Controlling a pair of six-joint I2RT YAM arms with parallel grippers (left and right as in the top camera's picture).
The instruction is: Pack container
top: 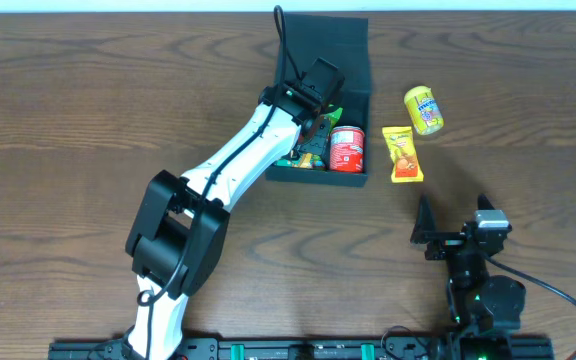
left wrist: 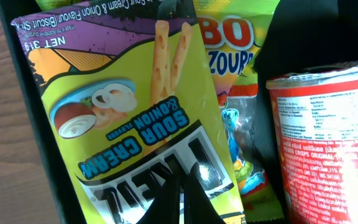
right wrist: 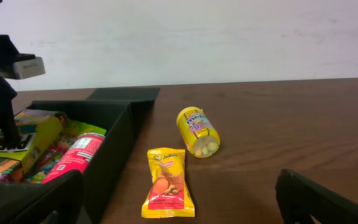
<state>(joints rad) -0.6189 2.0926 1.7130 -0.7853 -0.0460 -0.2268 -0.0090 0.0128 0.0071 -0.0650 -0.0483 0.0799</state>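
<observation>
Container [top: 320,176] sits far centre on table [top: 98,90], lid up | can [top: 347,148] and packet [left wrist: 135,124] inside | left gripper [left wrist: 182,199] shut over packet's front | right gripper [top: 455,212] spread wide, holding nothing | canister [top: 423,109] and sachet [top: 401,155] right of container

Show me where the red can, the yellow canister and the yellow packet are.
red can [top: 347,150]: overhead view, middle of its red side.
yellow canister [right wrist: 197,132]: right wrist view, middle of its body.
yellow packet [right wrist: 168,183]: right wrist view, centre of its front.
</observation>
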